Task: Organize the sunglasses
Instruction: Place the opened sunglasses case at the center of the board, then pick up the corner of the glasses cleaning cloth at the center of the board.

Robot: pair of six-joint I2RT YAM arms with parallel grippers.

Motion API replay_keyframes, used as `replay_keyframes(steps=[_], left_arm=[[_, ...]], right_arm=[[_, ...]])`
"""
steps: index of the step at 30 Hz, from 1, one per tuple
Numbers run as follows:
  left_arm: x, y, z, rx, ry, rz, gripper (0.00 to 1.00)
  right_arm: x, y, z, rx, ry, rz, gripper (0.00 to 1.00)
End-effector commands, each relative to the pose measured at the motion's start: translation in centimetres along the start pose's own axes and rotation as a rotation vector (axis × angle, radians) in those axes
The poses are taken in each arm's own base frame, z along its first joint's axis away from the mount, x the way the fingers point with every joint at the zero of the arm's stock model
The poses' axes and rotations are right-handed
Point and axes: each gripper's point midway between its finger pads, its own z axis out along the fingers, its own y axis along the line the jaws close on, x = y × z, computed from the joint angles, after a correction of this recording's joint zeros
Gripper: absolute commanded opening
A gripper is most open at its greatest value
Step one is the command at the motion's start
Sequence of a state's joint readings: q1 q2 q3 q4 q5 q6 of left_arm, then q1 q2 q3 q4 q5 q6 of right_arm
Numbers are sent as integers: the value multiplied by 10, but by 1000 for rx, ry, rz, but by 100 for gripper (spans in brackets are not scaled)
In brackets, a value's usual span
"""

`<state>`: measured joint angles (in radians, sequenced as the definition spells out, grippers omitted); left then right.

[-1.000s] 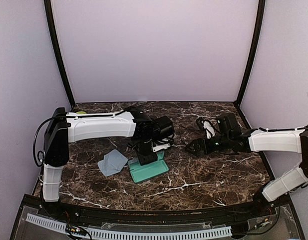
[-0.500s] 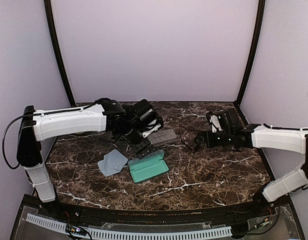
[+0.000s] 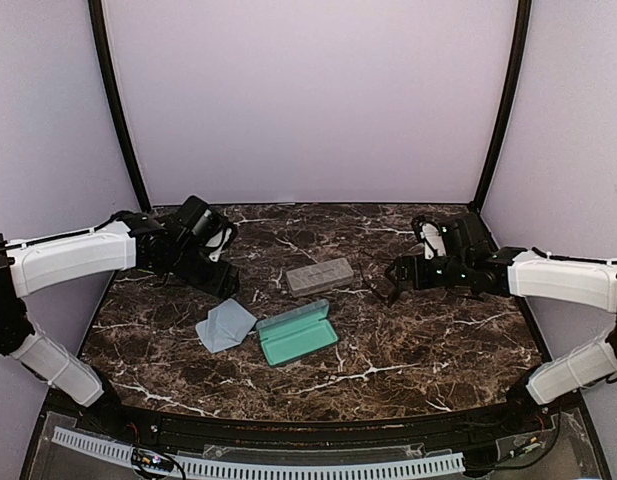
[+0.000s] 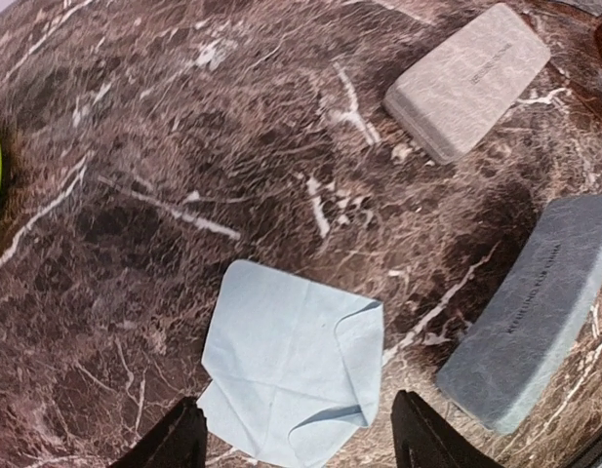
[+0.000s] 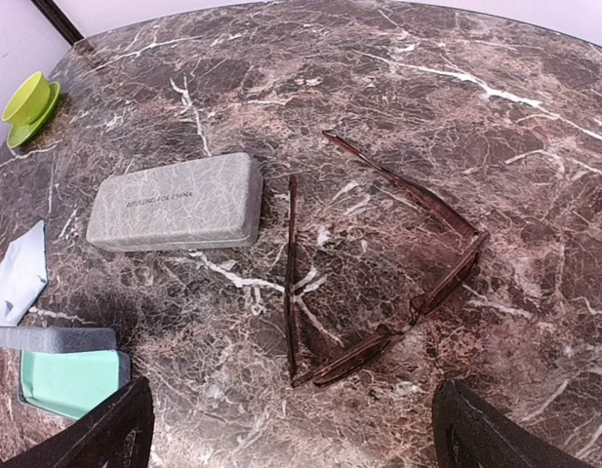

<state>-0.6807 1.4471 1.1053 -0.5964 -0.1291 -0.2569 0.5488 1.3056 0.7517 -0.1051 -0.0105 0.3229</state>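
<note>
Grey case (image 5: 174, 203) lettering's too blurry to read; left gripper (image 4: 299, 431) at 9 o'clock, right gripper (image 5: 296, 417) at 3, both gaping empty.

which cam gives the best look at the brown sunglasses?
Right wrist: the brown sunglasses lie unfolded, temples spread, just right of the grey case, whole frame visible. Top external: too small and dark to make out. Left wrist: only a sliver at the upper right edge.

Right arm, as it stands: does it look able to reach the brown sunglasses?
Probably yes. The right gripper hangs open over the brown sunglasses, which lie unfolded on the marble table. Nothing rests on them, and the grey case lies clear to one side.
</note>
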Motion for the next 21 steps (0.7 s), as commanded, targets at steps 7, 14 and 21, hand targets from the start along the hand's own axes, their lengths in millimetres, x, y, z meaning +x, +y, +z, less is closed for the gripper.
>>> replay_keyframes(steps=[7, 14, 21], left_arm=[[38, 46, 30, -40, 32, -268, 63], [53, 61, 43, -84, 78, -306, 58], [73, 63, 53, -70, 124, -354, 48]], right_arm=[[-4, 11, 7, -71, -34, -40, 99], [1, 5, 13, -41, -11, -43, 98], [5, 10, 22, -69, 14, -53, 97]])
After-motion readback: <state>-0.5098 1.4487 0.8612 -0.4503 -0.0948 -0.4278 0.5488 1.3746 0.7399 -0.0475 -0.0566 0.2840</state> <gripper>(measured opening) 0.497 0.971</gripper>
